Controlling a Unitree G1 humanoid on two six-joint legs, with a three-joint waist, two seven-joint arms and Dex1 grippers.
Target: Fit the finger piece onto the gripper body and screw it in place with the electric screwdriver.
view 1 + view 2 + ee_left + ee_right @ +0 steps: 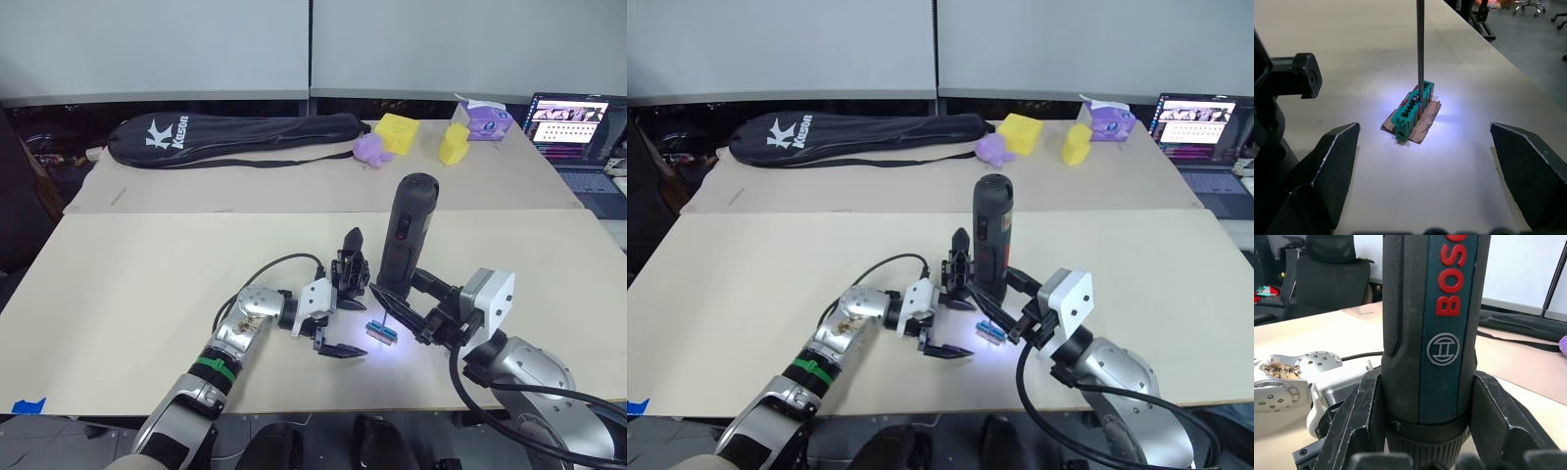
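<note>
The electric screwdriver (409,230) stands upright, and my right gripper (402,294) is shut around its lower barrel (1435,323). Its thin bit (1420,49) points straight down onto a screw in a small green block (1413,110), lit by the tip light. The gripper body (351,266) stands just left of the screwdriver, with one pointed finger sticking up. My left gripper (358,328) lies open on the table. Its fingers (1337,161) are spread wide on either side of the green block, and the gripper body is beside one of them. A separate finger piece is out of view.
On the far table lie a long black racket bag (235,137), a purple toy (370,149), two yellow blocks (397,132) and a purple pack (482,119). A laptop (573,122) sits at the far right. The near table's front edge is close behind my arms.
</note>
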